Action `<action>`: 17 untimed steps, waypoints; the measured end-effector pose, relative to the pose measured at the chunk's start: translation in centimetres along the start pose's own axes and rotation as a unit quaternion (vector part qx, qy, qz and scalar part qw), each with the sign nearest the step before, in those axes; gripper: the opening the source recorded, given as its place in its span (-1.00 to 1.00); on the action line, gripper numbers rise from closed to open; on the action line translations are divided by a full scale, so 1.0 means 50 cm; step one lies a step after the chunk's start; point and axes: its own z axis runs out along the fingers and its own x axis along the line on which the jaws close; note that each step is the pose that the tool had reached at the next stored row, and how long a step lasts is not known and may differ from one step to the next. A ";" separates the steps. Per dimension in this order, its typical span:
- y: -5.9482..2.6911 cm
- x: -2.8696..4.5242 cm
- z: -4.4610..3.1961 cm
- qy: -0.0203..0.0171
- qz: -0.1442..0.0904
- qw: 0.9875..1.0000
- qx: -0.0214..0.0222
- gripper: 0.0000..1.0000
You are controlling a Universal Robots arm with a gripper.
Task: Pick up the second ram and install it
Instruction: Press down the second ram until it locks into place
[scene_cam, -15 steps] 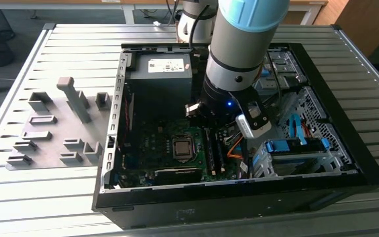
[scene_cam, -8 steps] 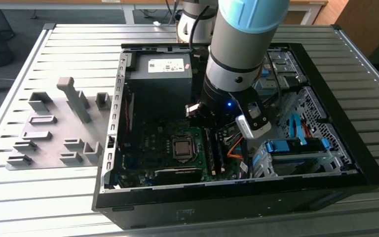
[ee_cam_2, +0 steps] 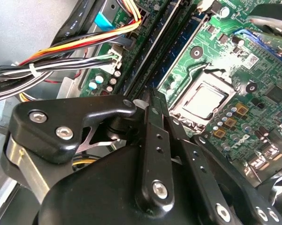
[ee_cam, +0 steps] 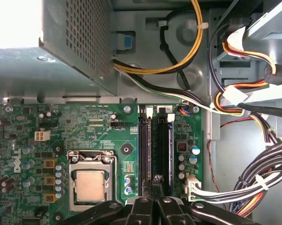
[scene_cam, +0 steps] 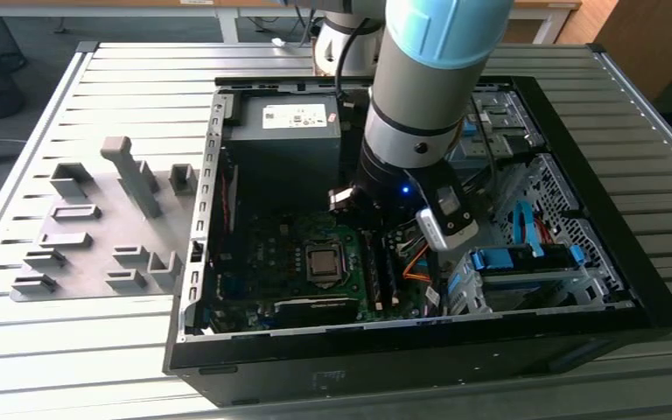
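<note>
Gripper [ee_cam_2: 155,96] fingers pinched together over the second ram [ee_cam: 146,147], seated beside CPU socket [ee_cam: 90,180]; thin, stiff, brittle board: press top edge only

One open computer case [scene_cam: 616,289] lies on one slatted metal table [scene_cam: 137,79], with one motherboard [scene_cam: 266,254] inside carrying one processor socket [ee_cam: 90,180] and one power supply box [scene_cam: 283,144] toward the case's far edge. One robot arm [scene_cam: 430,79] with one gripper [ee_cam: 152,187] reaches into the case. Near the table's edge on the exterior view's left sits one gray plate [scene_cam: 32,210] bearing roughly ten gray holder blocks [scene_cam: 73,213]; an exact count cannot be told.
</note>
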 end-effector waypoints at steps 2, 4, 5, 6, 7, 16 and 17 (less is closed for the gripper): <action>0.000 0.000 0.002 0.000 0.000 1.000 0.000 -0.76; 0.000 0.000 0.005 0.000 0.000 1.000 0.000 -0.76; 0.000 0.000 0.006 0.000 0.000 1.000 0.000 -0.76; 0.000 0.000 0.007 0.000 0.000 1.000 0.000 -0.76; 0.000 0.000 0.008 0.000 0.000 1.000 0.000 -0.76; -0.001 -0.001 0.021 0.000 0.000 1.000 0.000 -0.76; -0.001 -0.001 0.021 0.000 0.000 1.000 0.000 -0.76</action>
